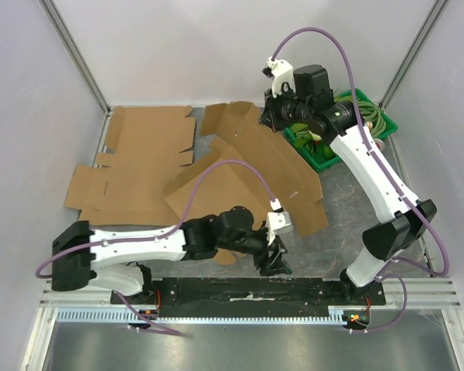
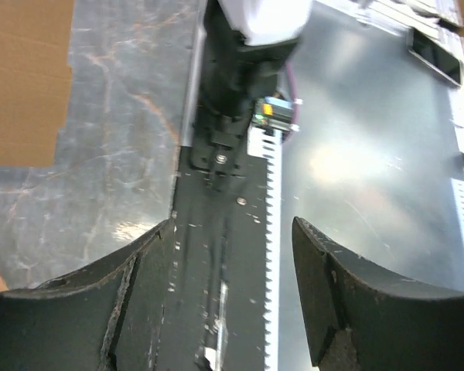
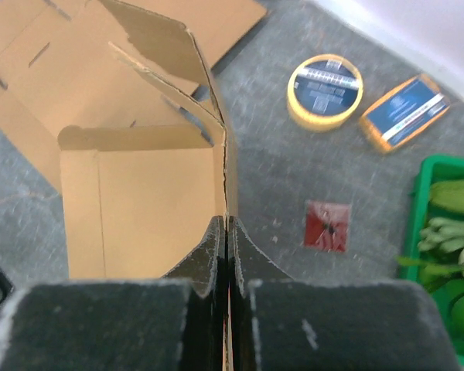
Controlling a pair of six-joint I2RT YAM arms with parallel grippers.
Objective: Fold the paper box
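The paper box point(image 1: 247, 170) is brown cardboard, partly raised, lying across the middle of the table. In the right wrist view one upright wall point(image 3: 147, 209) of it shows, with flaps standing beyond. My right gripper point(image 3: 226, 220) is shut on the thin top edge of that wall, at the box's far end point(image 1: 269, 116). My left gripper point(image 1: 272, 263) hovers off the box's near edge, over the black base rail. Its fingers point(image 2: 233, 224) stand open with nothing between them. A corner of cardboard point(image 2: 23, 77) shows at the left of that view.
A second flat cardboard sheet point(image 1: 139, 166) lies at the left. A green basket point(image 1: 371, 124) of vegetables sits at the back right. A yellow tape roll point(image 3: 325, 89), a blue packet point(image 3: 406, 110) and a red square point(image 3: 327, 226) lie beside the box. The toothed rail point(image 2: 272, 255) runs along the near edge.
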